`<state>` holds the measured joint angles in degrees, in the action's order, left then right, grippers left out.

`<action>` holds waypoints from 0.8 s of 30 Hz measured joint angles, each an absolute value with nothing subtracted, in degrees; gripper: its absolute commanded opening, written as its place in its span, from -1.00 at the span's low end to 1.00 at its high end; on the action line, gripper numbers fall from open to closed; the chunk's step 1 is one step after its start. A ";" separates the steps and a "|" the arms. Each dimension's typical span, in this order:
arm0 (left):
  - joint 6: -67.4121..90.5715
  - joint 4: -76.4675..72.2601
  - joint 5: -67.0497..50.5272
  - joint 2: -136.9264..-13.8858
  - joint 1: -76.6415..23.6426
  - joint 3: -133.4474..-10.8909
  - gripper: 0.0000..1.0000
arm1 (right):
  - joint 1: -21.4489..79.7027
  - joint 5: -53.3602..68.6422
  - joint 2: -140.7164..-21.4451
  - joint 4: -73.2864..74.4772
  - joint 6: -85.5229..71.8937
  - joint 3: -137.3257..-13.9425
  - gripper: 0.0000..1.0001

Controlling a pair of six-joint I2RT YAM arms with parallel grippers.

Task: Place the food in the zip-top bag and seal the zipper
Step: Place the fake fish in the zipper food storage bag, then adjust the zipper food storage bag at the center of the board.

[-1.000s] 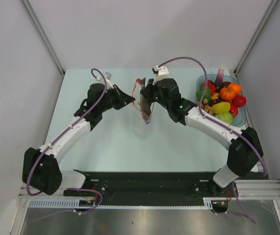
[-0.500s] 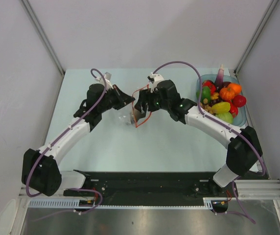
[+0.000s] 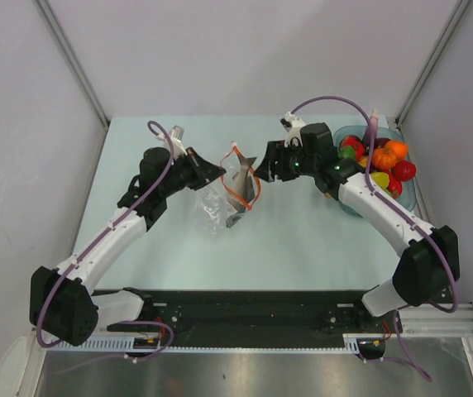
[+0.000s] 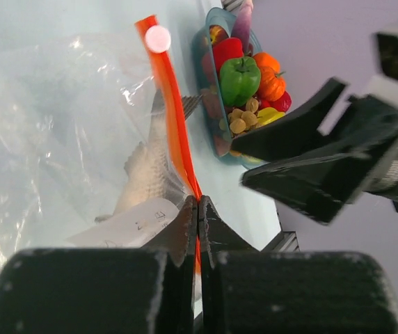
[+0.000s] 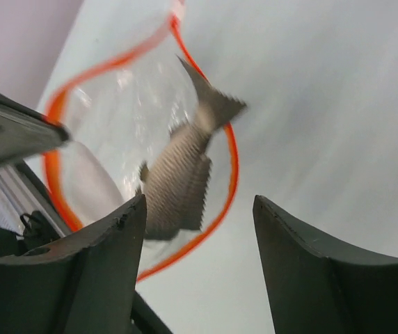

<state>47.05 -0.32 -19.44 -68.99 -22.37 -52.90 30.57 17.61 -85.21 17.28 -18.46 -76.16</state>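
The clear zip-top bag (image 3: 215, 207) hangs from my left gripper (image 3: 218, 174), which is shut on the orange-red zipper (image 4: 171, 118) midway along one side of the mouth. In the left wrist view, that gripper (image 4: 197, 202) pinches the strip flat. The mouth gapes as an orange loop (image 5: 232, 167). A grey toy fish (image 5: 178, 184) lies inside the bag, tail toward the mouth. My right gripper (image 3: 261, 168) stands open just right of the bag, its jaws (image 5: 199, 202) empty. More food (image 3: 377, 165) is heaped in the blue tray: red, green, orange and yellow pieces.
The blue tray (image 3: 408, 198) sits at the back right beside the right wall. White walls close in the table on the left, back and right. The black rail carrying the arm bases (image 3: 245, 318) runs along the near edge.
My right gripper opened, let go of the fish in the bag, and drew back to the right. The bag sagged down and left from my left gripper, which stayed shut.
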 measured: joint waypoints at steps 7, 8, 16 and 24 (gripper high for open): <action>47.59 -1.98 -20.71 -68.99 -22.37 -52.88 -0.99 | 27.88 25.69 -89.32 19.16 -19.18 -71.11 -0.08; 47.66 -2.22 -20.97 -68.99 -22.37 -52.86 -1.00 | 27.88 26.48 -90.06 18.98 -19.62 -71.05 -0.09; 48.16 -3.22 -22.28 -68.97 -22.37 -52.07 -1.00 | 27.94 29.56 -93.58 14.48 -22.76 -71.05 -0.08; 49.06 -3.92 -23.03 -68.97 -22.37 -52.05 -1.00 | 28.14 30.15 -94.89 13.08 -23.86 -71.05 -0.84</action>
